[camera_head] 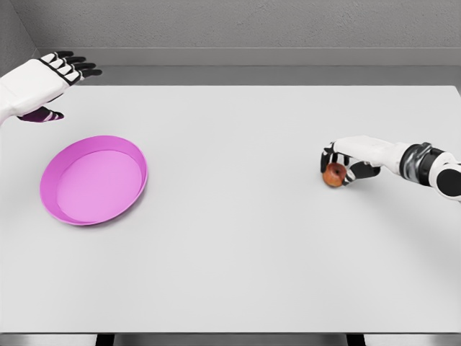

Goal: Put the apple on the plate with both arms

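Pale grey bench (238,238), matte, filling most of the head view; grey wall along the far edge. Magenta plate (52,189) sits left of centre, shallow with a raised rim, nothing in it. Apple (333,175), reddish-brown and small, rests on the bench far over to the right, well apart from the plate. Right hand (344,163) lies low against the bench with its arm coming in from the right edge; its fingers are curled over the top and right side of the apple and appear to touch it. The fruit looks to be on the bench surface, so the grip reads as closing or just closed, not lifted. Left hand (45,81) hangs above the far left corner, beyond the plate, fingers stretched out flat and holding nothing; dark fingertips point right. Step in hand, by my reading: the pick-up of the apple by the right hand, early in the task. Next move calls for a firm wrap on a round, smooth thing that could roll out leftward, then a lift clear of the bench and a long carry left. The gap to the plate is wide, so a hand-over near mid-bench to the waiting left hand seems likely, which would need that hand brought nearer and turned palm up.
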You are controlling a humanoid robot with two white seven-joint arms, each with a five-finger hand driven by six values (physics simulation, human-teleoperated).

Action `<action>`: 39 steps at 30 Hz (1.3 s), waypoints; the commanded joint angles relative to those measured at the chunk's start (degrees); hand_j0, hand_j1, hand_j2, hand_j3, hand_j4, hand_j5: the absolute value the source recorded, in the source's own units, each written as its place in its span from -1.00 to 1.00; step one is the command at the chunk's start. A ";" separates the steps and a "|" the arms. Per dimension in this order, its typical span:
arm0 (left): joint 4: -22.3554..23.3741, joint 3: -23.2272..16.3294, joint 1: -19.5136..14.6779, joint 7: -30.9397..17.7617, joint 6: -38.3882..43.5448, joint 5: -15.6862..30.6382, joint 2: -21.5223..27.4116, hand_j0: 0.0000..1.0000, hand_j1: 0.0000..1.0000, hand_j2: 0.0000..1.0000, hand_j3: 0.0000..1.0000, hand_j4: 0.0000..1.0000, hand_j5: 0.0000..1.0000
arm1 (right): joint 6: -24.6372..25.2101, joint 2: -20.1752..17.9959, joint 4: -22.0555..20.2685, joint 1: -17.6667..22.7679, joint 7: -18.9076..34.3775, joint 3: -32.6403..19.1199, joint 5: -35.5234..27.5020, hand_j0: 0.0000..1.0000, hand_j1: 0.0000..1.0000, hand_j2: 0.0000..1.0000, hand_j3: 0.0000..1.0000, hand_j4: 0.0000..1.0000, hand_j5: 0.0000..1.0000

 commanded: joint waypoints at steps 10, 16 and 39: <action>0.00 0.11 0.00 0.04 -0.02 0.45 0.11 1.00 1.00 1.00 1.00 1.00 1.00 | -0.08 0.02 -4.98 -0.44 0.23 -0.57 0.05 -0.22 -0.22 -0.22 -0.22 -0.22 -0.22; 0.00 0.11 0.00 0.04 -0.02 0.45 0.20 1.00 1.00 1.00 1.00 1.00 1.00 | -0.25 1.25 -6.47 -0.44 0.23 -0.48 0.06 -0.22 -0.22 -0.22 -0.22 -0.22 -0.22; 0.26 0.20 -0.09 0.04 -0.02 0.45 0.38 1.00 1.00 1.00 1.00 1.00 1.00 | -4.65 7.41 -7.53 -4.13 5.16 -3.20 0.05 0.12 0.12 0.12 0.12 0.12 0.12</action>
